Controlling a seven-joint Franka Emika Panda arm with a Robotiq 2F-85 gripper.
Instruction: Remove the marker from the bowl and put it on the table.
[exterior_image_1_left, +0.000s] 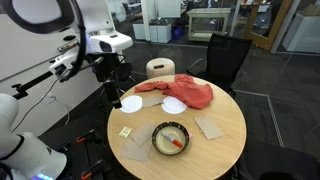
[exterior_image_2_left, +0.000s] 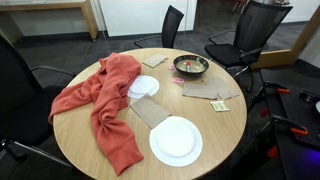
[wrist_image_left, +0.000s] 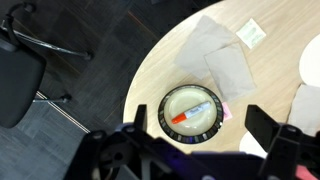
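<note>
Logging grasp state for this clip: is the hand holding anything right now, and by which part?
Nothing is held. The hand is open above the table; the marker lies in the bowl.

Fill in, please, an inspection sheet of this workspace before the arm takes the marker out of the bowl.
Surface: round wooden table, no spill seen.
Job's things: marker lies inside the bowl, which stands near the table edge.
Clutter: red cloth, two white plates, paper napkins, small packet.
Grippers: gripper open and empty, raised clear of the bowl, which shows between its fingers in the wrist view.
Cables: nothing seen on the table.
Surroundings: office chairs around the table; no people seen.
</note>
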